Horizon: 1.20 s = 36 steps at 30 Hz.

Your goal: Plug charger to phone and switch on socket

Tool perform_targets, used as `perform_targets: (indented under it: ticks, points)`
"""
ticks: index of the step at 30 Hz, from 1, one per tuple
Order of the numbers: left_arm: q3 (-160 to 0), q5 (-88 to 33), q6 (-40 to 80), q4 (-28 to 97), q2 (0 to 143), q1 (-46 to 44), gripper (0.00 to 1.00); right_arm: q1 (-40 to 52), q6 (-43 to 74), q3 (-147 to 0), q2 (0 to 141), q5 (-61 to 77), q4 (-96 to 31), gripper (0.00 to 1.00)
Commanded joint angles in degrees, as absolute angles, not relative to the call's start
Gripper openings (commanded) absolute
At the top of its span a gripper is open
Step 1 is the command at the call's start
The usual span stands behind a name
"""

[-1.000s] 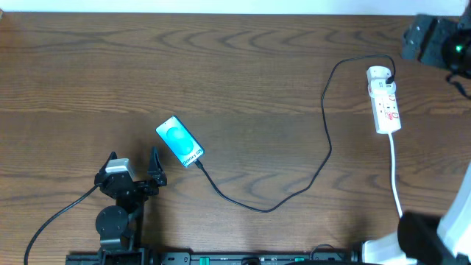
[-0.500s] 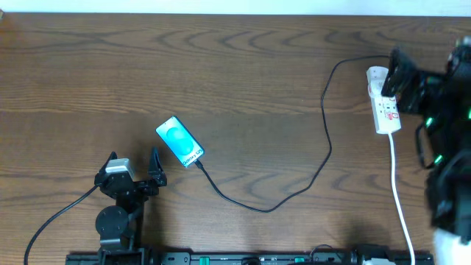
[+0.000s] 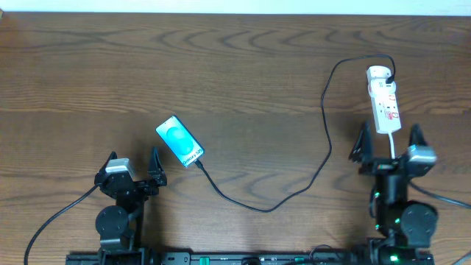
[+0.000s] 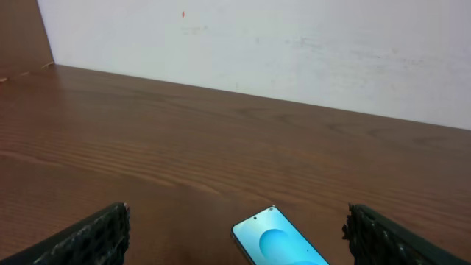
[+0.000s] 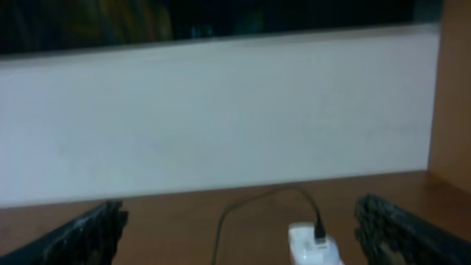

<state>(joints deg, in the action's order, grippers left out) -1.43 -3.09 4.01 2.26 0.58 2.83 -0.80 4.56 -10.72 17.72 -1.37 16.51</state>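
The phone (image 3: 179,141) lies face up left of centre, its cyan screen lit. The charger (image 3: 324,151), a thin black cable, runs from the phone's lower end in a loop up to the far end of the socket (image 3: 384,99), a white strip at the right. My left gripper (image 3: 132,162) is open and empty, just left of and nearer than the phone. My right gripper (image 3: 390,141) is open and empty, just in front of the socket's near end. The left wrist view shows the phone (image 4: 280,243) between my fingers (image 4: 88,237). The right wrist view shows the socket (image 5: 313,250) and the cable (image 5: 246,206).
A thicker white cord (image 3: 393,151) leaves the socket's near end and passes under my right gripper. A pale wall (image 4: 294,51) runs along the far edge of the brown wooden table (image 3: 221,66). Both arm bases sit at the front edge.
My right arm has come from the far right, passed over the socket and drawn back to the front, just in front of the socket. The left arm, phone and cable have not moved.
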Motion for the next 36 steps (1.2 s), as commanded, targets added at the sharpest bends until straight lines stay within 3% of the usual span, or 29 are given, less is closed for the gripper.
perform_targets:
  ticks: [1, 3, 12, 36]
  points:
    - [-0.27, -3.29, 3.03, 3.90, 0.23, 2.55, 0.94, 0.47, 2.00, -3.44, 12.10, -2.04, 17.61, 0.99]
    - [-0.27, -3.29, 3.01, 3.90, 0.23, 2.55, 0.94, 0.69, 2.02, -0.12, 9.17, -2.02, 17.45, 0.99]
    - [-0.27, -3.29, 3.03, 3.90, 0.23, 2.55, 0.94, 0.84, 1.96, -0.32, 1.56, -4.54, -4.60, 0.99]
    - [-0.27, -3.29, 3.03, 3.90, 0.23, 2.55, 0.94, 0.86, -0.30, -0.32, 0.27, -4.36, -4.01, 0.99]
